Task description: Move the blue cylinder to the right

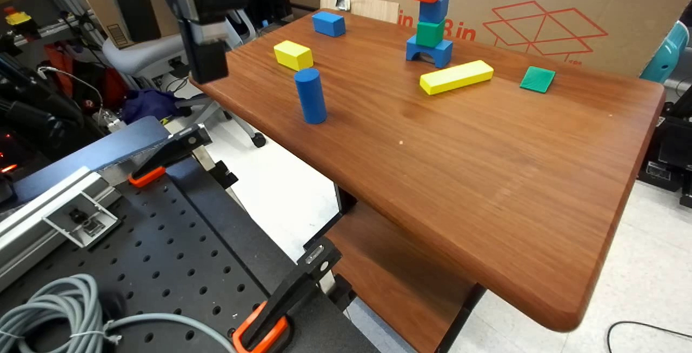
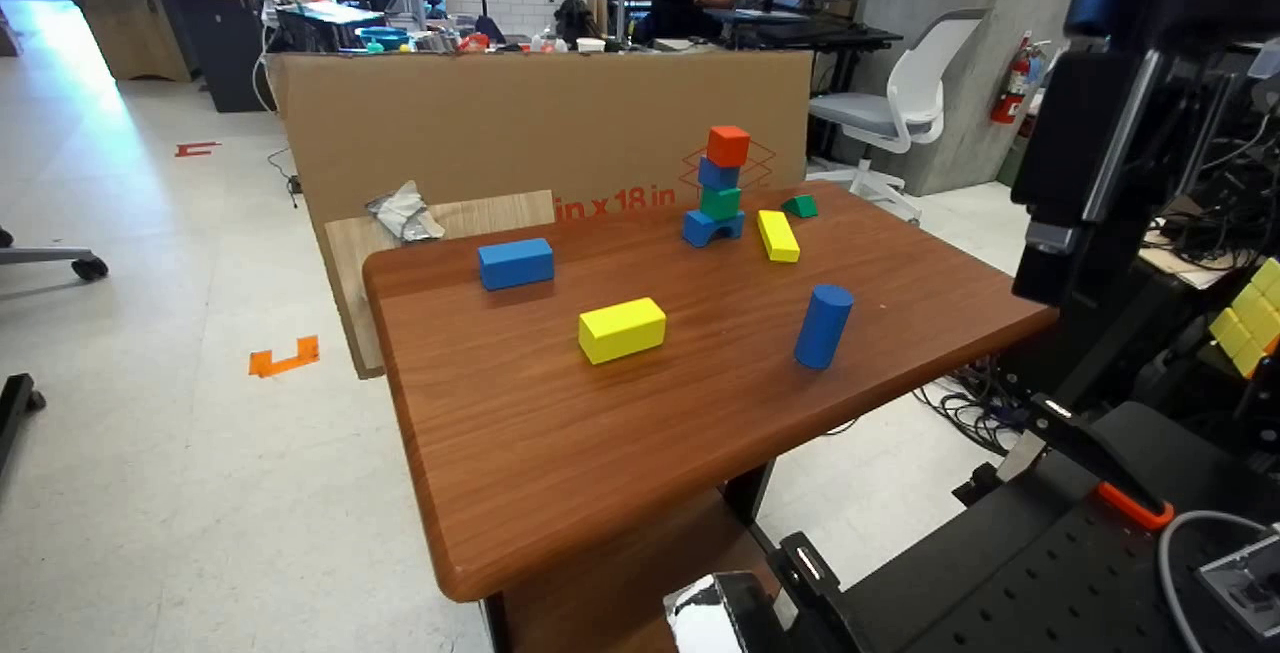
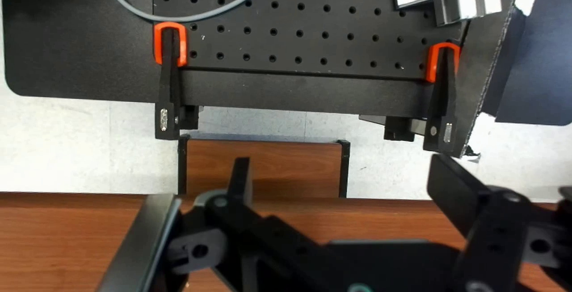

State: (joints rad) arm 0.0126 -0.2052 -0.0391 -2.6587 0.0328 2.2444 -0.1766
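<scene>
The blue cylinder stands upright near the front edge of the brown table, and it shows in both exterior views. It does not show in the wrist view. My gripper is raised beside the table, well apart from the cylinder. It also shows at the right of an exterior view, where its fingers overlap. In the wrist view my gripper has its two fingers spread wide with nothing between them. Table edge and floor show past the fingers.
On the table are a short yellow block, a blue block, a long yellow block and a green wedge. A block tower topped by a red cube stands near the cardboard. Clamps grip the black bench.
</scene>
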